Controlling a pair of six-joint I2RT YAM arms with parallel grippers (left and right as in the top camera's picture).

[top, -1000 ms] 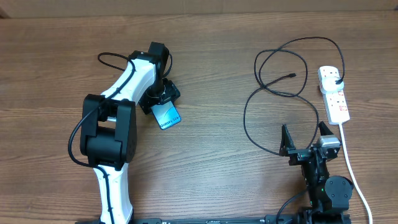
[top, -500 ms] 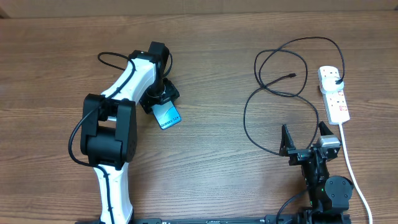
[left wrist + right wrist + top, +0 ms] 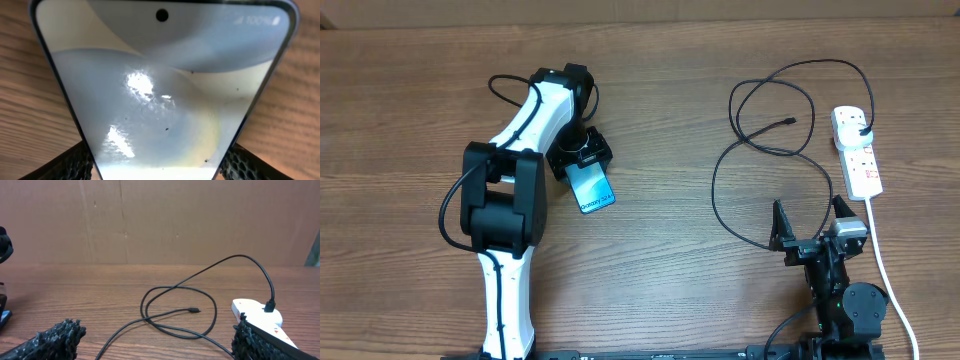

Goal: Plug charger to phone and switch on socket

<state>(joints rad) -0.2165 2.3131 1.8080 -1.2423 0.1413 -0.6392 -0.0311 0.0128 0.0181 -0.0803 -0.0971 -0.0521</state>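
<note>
- The left gripper (image 3: 582, 155) sits over the left half of the table (image 3: 670, 280), its jaws pinched on the far end of the phone (image 3: 592, 188).
- The phone's free end points toward the near right, screen up, light blue with small dark lettering at that end.
- In the left wrist view the phone (image 3: 160, 90) fills the frame, with a black textured finger (image 3: 75, 162) touching each long edge (whether the phone rests on the wood or is lifted cannot be told).
- The right gripper (image 3: 810, 220) is at the near right, jaws spread wide and holding nothing.
- The charger (image 3: 713, 190) lies in loose loops on the right half of the table, well apart from the phone.
- Its small tip (image 3: 790, 121) lies free on the wood inside the far loop; the right wrist view shows the same tip (image 3: 194, 311) flat on the table.
- Its black plug (image 3: 861, 128) sits in the far end of the socket (image 3: 857, 160).
- The socket lies at the far right, lengthwise near to far, red marks on its near part.
- A thick white cord (image 3: 885, 270) runs from the socket's near end toward the near edge, just right of the right gripper.
</note>
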